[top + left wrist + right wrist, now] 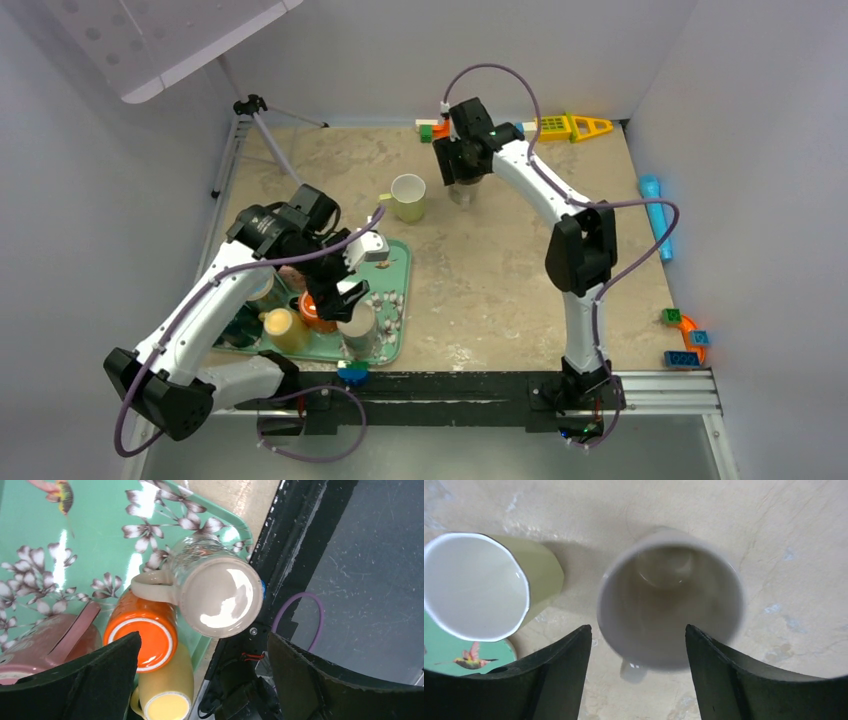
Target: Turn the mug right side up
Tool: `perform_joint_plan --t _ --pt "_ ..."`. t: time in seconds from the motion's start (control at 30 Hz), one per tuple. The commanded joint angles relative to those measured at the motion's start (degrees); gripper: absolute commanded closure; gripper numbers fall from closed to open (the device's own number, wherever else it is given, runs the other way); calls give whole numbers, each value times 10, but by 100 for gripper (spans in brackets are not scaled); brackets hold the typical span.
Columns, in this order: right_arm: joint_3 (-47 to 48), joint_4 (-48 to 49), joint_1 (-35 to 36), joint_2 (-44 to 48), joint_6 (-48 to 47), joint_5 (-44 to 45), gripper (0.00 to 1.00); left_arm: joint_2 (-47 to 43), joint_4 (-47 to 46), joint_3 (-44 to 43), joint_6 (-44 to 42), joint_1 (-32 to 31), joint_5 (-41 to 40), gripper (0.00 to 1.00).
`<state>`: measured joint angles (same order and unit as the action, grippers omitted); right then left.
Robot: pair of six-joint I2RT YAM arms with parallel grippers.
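Note:
A beige mug (220,597) stands upside down, base up, at the near right corner of the green flowered tray (100,530); it also shows in the top view (358,325). My left gripper (204,640) is open above it and holds nothing. Beside it are an upside-down orange mug (142,635), an upside-down yellow mug (165,690) and a brownish-pink mug (50,645). My right gripper (638,627) is open just above an upright grey mug (669,610) on the table, not touching it. An upright pale green mug (479,585) stands to its left.
The tray (400,270) lies at the near left by the black front rail (480,385). A tripod (255,120) stands far left. Toys (570,127) lie along the back wall, a blue cylinder (655,215) and bricks (685,340) on the right.

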<state>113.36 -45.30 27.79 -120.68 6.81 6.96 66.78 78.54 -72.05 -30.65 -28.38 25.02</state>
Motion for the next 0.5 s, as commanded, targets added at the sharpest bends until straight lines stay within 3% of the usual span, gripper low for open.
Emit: perform_joint_plan --t 0.0,0.2,0.47 --pt "-5 54 -1 101 -1 29 28 -22 0 23 -11 -46 1 0" --pt "-111 134 -1 224 11 10 26 -13 -50 74 -34 -84 -13 0" --pt "-225 182 1 322 31 8 26 10 -95 121 -67 -130 -40 0"
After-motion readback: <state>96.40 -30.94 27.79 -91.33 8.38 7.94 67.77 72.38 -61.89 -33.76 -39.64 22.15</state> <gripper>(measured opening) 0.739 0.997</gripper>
